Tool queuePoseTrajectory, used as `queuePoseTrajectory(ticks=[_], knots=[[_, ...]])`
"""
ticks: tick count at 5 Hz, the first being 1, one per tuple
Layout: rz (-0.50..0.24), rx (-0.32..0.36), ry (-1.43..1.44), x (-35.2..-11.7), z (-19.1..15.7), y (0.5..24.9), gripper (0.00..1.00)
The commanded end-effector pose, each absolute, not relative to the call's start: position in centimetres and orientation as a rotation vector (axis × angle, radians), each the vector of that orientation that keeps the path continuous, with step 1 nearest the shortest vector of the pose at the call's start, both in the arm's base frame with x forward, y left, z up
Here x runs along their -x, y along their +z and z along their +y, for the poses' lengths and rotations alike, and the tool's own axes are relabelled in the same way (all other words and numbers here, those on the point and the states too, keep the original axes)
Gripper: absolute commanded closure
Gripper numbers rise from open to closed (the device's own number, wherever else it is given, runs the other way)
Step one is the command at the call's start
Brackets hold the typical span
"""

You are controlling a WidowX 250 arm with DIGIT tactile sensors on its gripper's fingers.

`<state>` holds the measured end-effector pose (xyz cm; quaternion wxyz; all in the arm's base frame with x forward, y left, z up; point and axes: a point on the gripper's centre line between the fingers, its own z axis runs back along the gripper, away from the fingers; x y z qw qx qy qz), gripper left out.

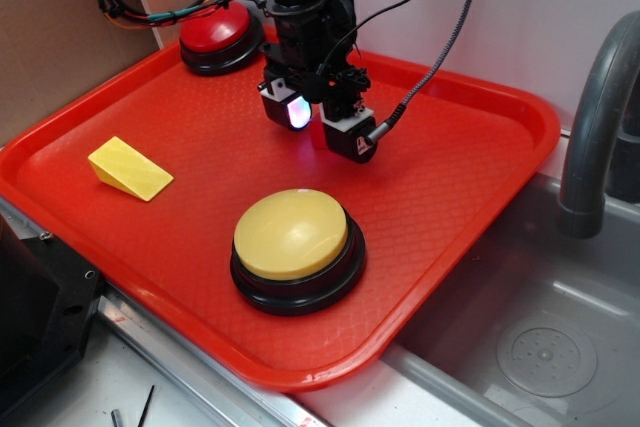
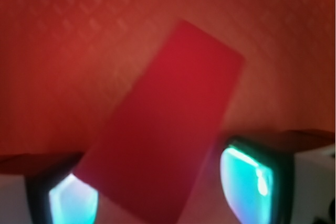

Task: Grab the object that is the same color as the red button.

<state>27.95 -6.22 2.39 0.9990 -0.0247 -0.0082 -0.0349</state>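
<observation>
the gripper [image 1: 318, 125] hangs low over the far middle of the red tray [image 1: 470, 182], its jaws spread apart with glowing pads [image 2: 247, 182] on either side. in the wrist view the red wedge block [image 2: 165, 129] lies flat on the tray between the two pads, its near end reaching down between them; whether either pad touches it cannot be told, and nothing shows it lifted. the red button [image 1: 216, 35] sits in the tray's far left corner, just behind the arm. the yellow button [image 1: 296, 247] stands near the tray's front edge, and the yellow wedge [image 1: 130, 168] rests toward the left side.
</observation>
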Motion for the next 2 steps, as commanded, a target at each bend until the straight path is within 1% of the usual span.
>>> queuePoseTrajectory(ticks=[1, 2], knots=[[-0.045, 0.005, 0.052, -29.3, -7.1, 3.8, 0.00], [-0.046, 0.008, 0.138, -28.5, -6.9, 5.5, 0.00]])
